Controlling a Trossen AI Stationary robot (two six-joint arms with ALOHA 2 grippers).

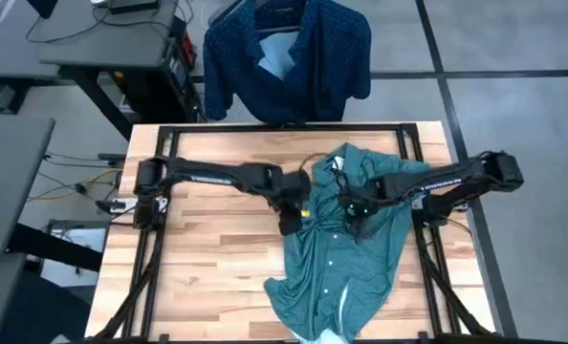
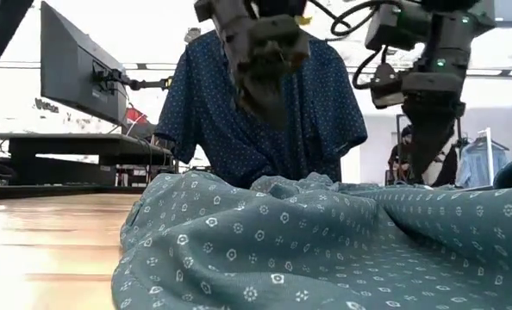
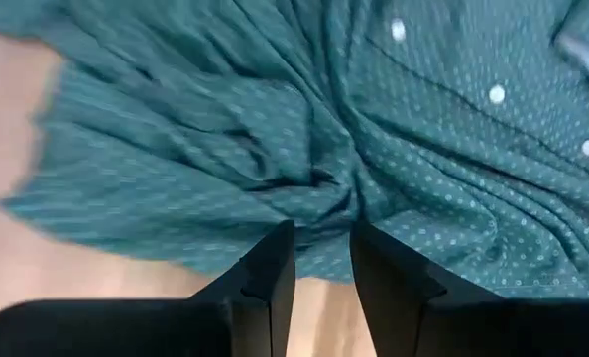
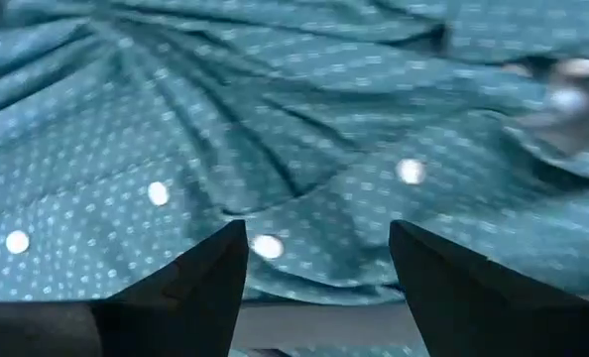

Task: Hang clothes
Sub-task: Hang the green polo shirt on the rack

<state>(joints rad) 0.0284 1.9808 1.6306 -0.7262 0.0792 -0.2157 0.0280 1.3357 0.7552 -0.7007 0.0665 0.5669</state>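
Teal shirt (image 1: 346,253): crumpled, centre to lower right of the high view, hem cut off by the bottom edge
Navy shirt (image 1: 289,53): hung, top centre, beyond the table (image 1: 207,277)
Left gripper (image 1: 291,218): at the teal shirt's left edge, fingers nearly together, nothing between
Right gripper (image 1: 358,222): over mid-shirt, fingers spread
Open room: bare wood at left

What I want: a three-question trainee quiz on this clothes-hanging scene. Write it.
1. True or false: the navy dotted shirt lies on the table.
2. Which garment is under the left end effector and the right end effector? A jeans, B teal shirt, C navy dotted shirt.
3. Fill in: the right end effector's fingers are ___.
Key: 1 false, it hangs behind the table; 2 B; 3 open.
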